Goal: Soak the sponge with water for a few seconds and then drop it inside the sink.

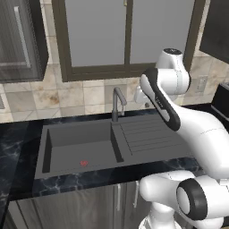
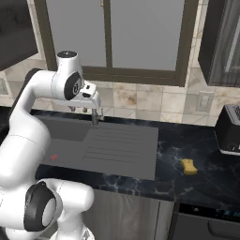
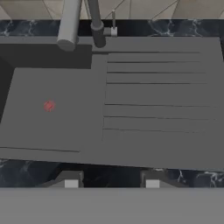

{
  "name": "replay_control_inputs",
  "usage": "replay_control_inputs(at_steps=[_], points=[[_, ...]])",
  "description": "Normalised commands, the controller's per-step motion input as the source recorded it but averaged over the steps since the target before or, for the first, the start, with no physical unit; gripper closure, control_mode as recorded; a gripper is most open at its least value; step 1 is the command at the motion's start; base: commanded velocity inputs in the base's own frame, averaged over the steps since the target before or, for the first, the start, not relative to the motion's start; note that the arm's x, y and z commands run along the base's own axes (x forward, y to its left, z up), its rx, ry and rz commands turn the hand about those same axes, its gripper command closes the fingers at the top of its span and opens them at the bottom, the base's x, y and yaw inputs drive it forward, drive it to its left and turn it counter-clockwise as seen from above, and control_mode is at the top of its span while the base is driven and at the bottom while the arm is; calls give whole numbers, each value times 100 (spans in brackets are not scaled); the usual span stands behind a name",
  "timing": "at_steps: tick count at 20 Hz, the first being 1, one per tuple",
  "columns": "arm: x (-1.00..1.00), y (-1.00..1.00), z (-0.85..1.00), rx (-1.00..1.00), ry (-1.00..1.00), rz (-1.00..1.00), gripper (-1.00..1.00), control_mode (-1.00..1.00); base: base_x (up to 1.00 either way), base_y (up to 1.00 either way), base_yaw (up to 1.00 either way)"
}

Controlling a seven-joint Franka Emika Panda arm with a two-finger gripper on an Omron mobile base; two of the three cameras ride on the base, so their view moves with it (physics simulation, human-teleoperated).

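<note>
On black countertop point(image 2: 197, 140), unmarked sponge point(image 2: 188, 166), right of sink point(image 2: 122, 150)

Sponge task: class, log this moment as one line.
sponge: on counter right of sink | gripper: open, above sink | faucet: no water

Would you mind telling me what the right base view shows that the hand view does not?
The right base view alone shows the small yellow-tan sponge lying on the black marbled countertop right of the drainboard, and a dark toaster. The hand view alone shows the dark finger tips, apart with nothing between them. Both share the dark grey sink, its red drain mark and grey gooseneck faucet; no water runs.
</note>
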Motion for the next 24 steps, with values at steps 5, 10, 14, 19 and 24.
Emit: replay_control_inputs(at_steps=[5,10,14,19,24], points=[[-6,-8,0,0,-1,3,-100,-100,0,0,0],[0,-40,0,0,-5,15,-100,-100,0,0,0],[0,-41,-3,0,-5,12,-100,-100,0,0,0],[6,-19,-12,0,-4,11,-100,-100,0,0,0],[10,-1,-20,0,-11,14,-100,-100,0,0,0]])
